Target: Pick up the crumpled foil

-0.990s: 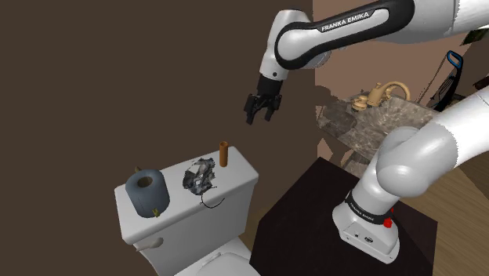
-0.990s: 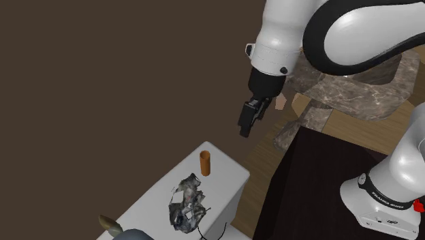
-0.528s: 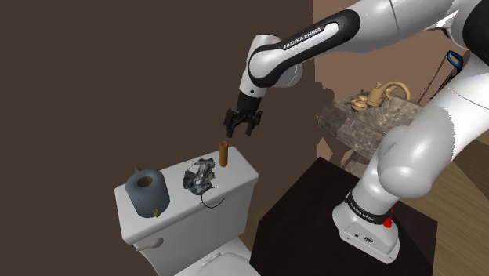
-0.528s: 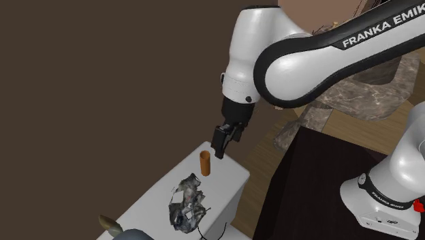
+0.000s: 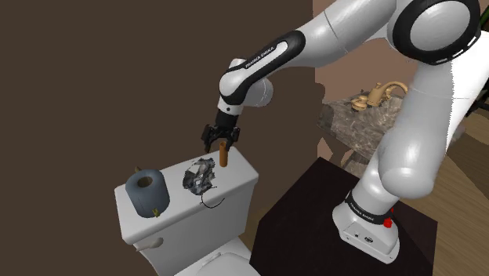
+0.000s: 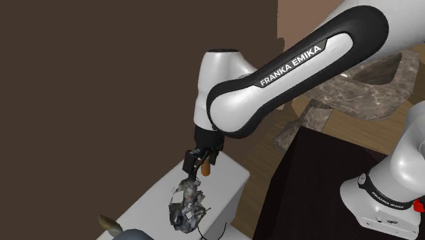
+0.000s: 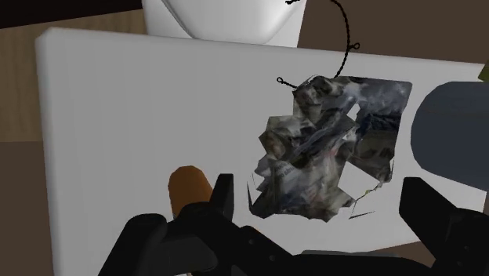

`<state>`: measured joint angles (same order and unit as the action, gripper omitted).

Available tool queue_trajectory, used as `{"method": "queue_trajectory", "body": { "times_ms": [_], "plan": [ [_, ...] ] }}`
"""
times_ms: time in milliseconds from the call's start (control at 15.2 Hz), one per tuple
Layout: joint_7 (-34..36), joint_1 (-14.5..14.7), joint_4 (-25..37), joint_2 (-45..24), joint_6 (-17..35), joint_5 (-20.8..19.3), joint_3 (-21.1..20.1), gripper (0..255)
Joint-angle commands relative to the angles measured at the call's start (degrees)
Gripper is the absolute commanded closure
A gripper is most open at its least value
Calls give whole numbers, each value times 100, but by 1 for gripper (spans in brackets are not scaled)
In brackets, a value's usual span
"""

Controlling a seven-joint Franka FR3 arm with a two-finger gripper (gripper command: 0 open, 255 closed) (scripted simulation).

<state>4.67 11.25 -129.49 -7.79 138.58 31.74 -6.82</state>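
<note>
Three things sit on the white toilet tank lid, which stands against a plain brown wall. From the shoulder view's left they are a dark grey roll, the crumpled foil near the lid's middle, and a short brown cylinder upright at the far end. The gripper hangs just above the cylinder and the foil. Further right, a stone counter carries a brass tap, and the dark stand lies at the lower right. The wrist view settles what the other views leave unclear: the jaws stand wide apart and clasp nothing, with the foil lying on the lid between them. It also shows a thin black cord running from the foil's edge toward the white bowl.
</note>
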Motion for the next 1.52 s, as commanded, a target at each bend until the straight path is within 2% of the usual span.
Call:
{"method": "queue_trajectory", "body": {
  "times_ms": [0,660,726,1452],
  "plan": [
    [-61,50,282,-444,156,228,-87,0],
    [-396,34,286,-937,604,481,-169,0],
    [-401,31,290,-942,603,481,-167,255],
    [-307,41,283,-809,490,416,-147,255]
  ]
}}
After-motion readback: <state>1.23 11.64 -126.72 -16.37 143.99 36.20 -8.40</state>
